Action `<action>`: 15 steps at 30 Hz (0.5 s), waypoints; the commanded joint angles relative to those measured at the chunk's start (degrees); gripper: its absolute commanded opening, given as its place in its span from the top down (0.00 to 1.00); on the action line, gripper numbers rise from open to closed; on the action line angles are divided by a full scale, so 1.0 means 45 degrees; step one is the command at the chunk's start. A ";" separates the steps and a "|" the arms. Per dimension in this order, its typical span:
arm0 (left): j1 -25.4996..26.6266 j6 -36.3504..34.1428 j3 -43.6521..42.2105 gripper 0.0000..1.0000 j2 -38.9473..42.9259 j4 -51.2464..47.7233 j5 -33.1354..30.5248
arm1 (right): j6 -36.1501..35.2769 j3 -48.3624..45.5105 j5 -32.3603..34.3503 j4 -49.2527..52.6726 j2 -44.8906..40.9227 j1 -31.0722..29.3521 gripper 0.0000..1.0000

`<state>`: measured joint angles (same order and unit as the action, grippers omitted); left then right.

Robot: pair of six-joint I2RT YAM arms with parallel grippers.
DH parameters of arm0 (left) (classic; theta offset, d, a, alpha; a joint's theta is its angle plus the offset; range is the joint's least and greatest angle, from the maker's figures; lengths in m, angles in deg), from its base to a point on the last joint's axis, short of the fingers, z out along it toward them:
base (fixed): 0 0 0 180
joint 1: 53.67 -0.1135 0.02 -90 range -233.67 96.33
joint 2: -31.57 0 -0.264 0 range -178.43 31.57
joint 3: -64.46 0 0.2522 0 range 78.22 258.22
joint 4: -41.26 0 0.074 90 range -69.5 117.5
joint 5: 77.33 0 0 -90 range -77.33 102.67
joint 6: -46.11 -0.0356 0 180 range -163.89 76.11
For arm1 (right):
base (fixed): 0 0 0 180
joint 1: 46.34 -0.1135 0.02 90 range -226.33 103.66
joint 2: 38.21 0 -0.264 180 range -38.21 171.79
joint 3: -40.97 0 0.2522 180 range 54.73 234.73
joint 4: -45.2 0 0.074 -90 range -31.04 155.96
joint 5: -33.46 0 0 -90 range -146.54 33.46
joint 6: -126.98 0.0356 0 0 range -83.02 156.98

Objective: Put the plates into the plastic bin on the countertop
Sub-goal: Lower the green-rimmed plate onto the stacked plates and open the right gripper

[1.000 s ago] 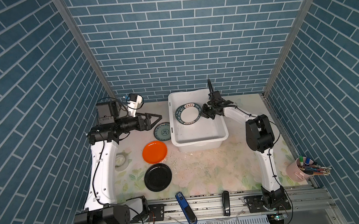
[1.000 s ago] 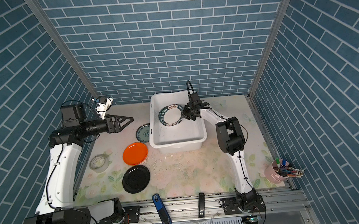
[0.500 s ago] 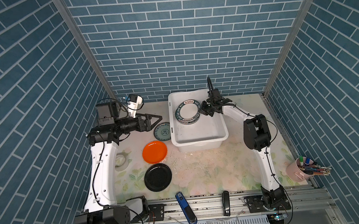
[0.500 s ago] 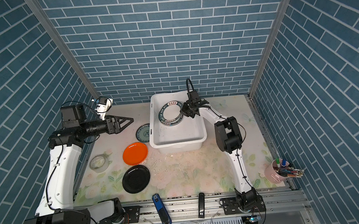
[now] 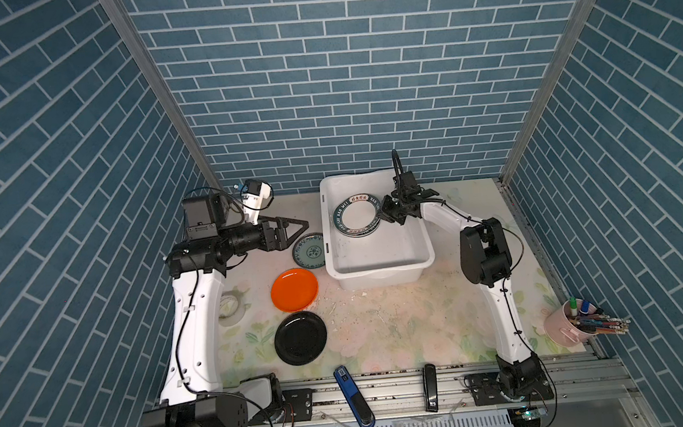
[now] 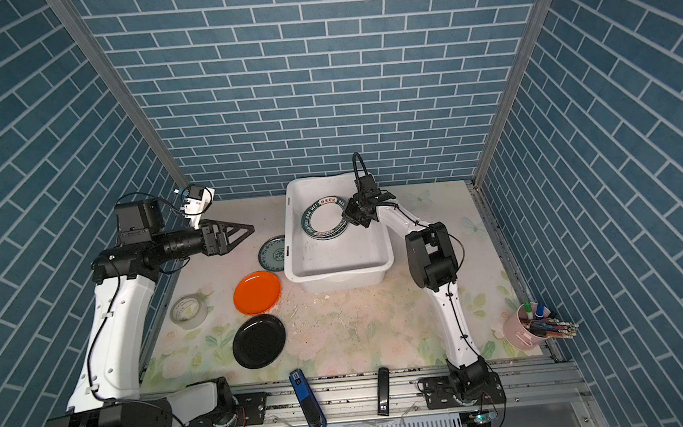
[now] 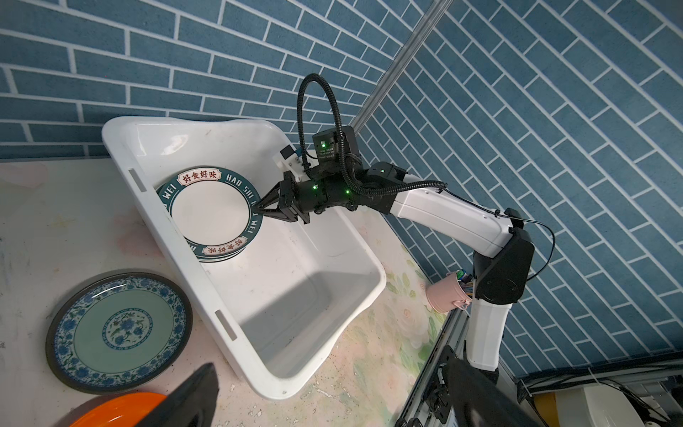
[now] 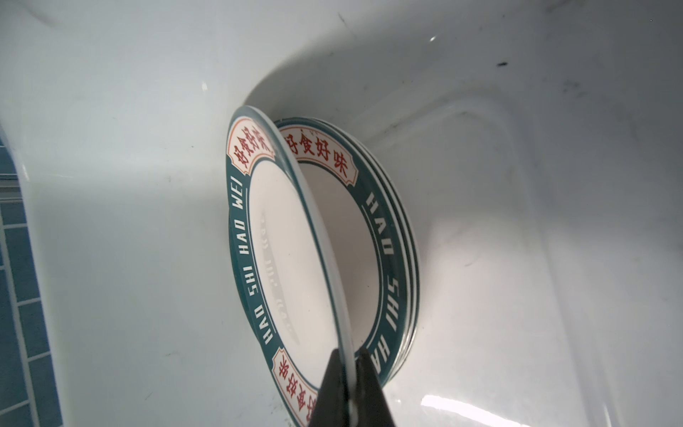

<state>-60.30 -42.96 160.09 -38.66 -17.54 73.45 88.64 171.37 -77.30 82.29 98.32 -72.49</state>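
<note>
Right gripper is clamped on the rim of the plate, tilted inside the bin. I'd lay it flat on the stack there before releasing. Left gripper hangs wide open.

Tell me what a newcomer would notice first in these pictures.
The right gripper pinches a white round plate with a dark-teal lettered rim, tilted over a stack of plates inside the large white rectangular plastic bin. Left of the bin, nearer the front, an orange round plate and a black round plate lie on the flowered countertop.
</note>
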 commanded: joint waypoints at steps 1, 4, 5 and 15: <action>-0.0049 0.0008 -0.0042 0.02 0.0171 0.0176 0.0206 | 0.0336 0.0526 -0.0037 0.0020 0.0196 -0.0060 0.93; -0.0049 -0.0009 -0.0028 0.02 0.0216 0.0162 0.0206 | 0.0368 0.0489 -0.0037 0.0016 0.0236 -0.0065 0.92; -0.0048 -0.0006 -0.0046 0.02 0.0216 0.0151 0.0206 | 0.0376 0.0487 -0.0025 0.0029 0.0250 -0.0067 0.91; -0.0049 -0.0032 -0.0057 0.02 0.0243 0.0145 0.0225 | 0.0493 0.0389 -0.0095 -0.0053 0.0252 -0.0053 0.82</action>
<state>-60.30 -42.98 160.09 -38.49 -17.56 73.45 89.54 171.37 -77.34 82.21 98.85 -72.53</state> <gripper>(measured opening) 0.985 0.170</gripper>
